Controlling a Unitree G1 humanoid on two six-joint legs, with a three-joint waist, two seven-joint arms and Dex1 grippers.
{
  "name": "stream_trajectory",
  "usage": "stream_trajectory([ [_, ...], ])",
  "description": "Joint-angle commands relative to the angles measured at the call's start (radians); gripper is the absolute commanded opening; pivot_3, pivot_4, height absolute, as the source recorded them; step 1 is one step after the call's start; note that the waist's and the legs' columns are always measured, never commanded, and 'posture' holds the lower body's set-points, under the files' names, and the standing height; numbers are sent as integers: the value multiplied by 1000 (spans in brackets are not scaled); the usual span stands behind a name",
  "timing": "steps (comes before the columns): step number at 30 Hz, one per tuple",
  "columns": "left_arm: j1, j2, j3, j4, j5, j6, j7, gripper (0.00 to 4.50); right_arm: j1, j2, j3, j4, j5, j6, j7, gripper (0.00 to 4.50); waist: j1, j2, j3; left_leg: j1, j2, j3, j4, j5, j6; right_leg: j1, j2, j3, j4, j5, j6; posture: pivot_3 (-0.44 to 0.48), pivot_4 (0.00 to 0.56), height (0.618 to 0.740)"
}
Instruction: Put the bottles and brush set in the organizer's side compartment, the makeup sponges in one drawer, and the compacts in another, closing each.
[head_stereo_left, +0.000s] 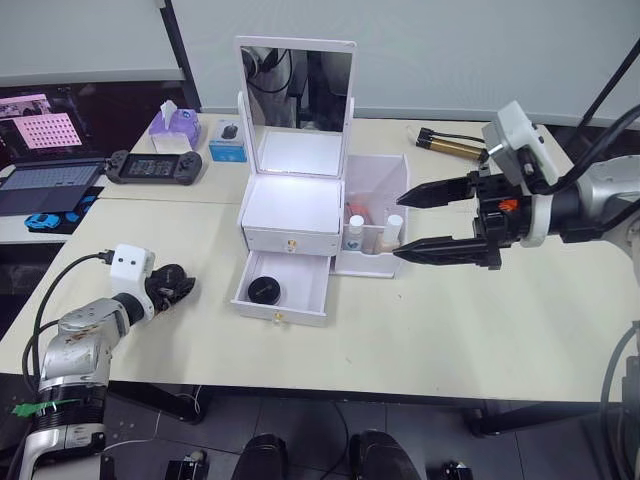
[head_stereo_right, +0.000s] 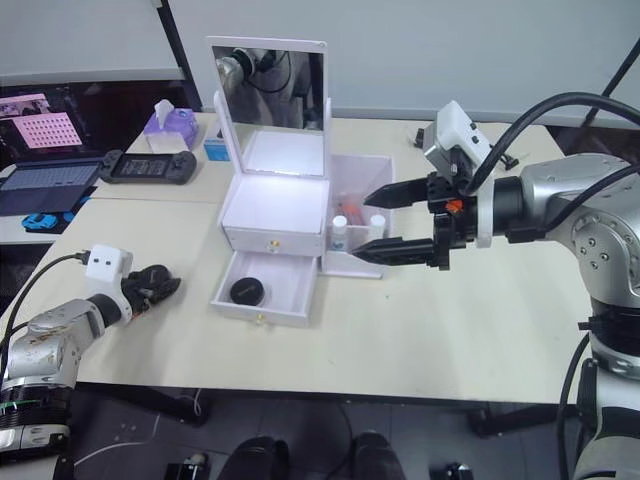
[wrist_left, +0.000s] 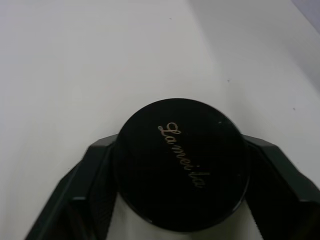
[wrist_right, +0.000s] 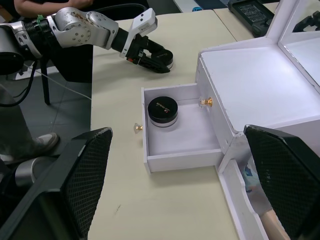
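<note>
Left eye view: white organizer (head_stereo_left: 292, 205) at table centre, mirror lid up, glossy hard plastic, boxy with square edges. Bottles (head_stereo_left: 355, 232) upright in the open side compartment (head_stereo_left: 378, 180) on its right, pale caps showing, something red behind them; brush set not clear enough to pick out there. Upper drawer (head_stereo_left: 288, 240) shut, small gold knob in front. Lower drawer (head_stereo_left: 283, 288) pulled out toward the near edge, one round black compact (head_stereo_left: 264, 290) lying flat in its left half, the rest of the white floor bare.

Second compact (wrist_left: 181, 162) gripped between the fingers of the left gripper (head_stereo_left: 172, 285), low over the table (head_stereo_left: 420, 330) at near left, well apart from the organizer. Smooth black disc, gold script on the lid, faint ridging round the rim. Fingers black, faceted, with a fine mesh texture on the pads.

Right gripper (head_stereo_left: 418, 220) hovering just right of the side compartment, jaws wide, nothing between them.

Judged progress: bottles likely done; sponges probably inside the shut upper drawer, though hidden. Left to do: carry the held compact right to the open drawer, set it beside the first, push the drawer shut.

Table top matte, pale beige, smooth.
</note>
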Motion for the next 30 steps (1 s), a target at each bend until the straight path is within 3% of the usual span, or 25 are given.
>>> stream_trajectory([
  [1, -7, 8, 20, -1, 8, -37, 10, 2924, -1, -18, -31, -7, 4, -27, 3, 4500, 0, 0, 0, 0, 0, 0, 0, 0, 0, 0, 0, 0, 0, 0, 0, 0, 150, 725],
  [7, -51, 60, 12, -15, -8, -87, -75, 2924, 18, -24, -33, -11, 1, -36, -2, 4500, 2, 0, 0, -1, 0, 0, 0, 0, 0, 0, 0, 0, 0, 0, 0, 0, 150, 725],
  [16, -120, 147, -100, -242, -180, -55, -509, 2924, 87, -22, -72, -69, 19, -32, -44, 4500, 7, 0, 0, -1, 0, 1, 0, 0, 0, 0, 0, 0, 0, 0, 0, 0, 150, 725],
  [20, -197, 157, -166, -326, -229, 40, -567, 2924, 126, -25, -108, -104, 23, -35, -83, 4500, 6, 0, 0, -1, 0, 1, 1, 0, 0, 0, 1, 0, 0, 0, 0, 0, 150, 725],
  [24, -276, 148, -265, -340, -189, 60, -598, 2924, 153, -33, -146, -142, 58, -12, -115, 4500, 7, 0, 0, -1, -1, 0, 1, 0, 0, 1, 2, 1, -1, 0, 1, 0, 150, 725],
  [30, -336, 85, -443, -247, -36, -69, -624, 2924, 208, -55, -214, -200, 111, 23, -186, 4500, 8, 0, 0, -1, -1, 0, 1, 0, 0, 1, 3, 1, -1, 0, 1, 0, 150, 725],
])
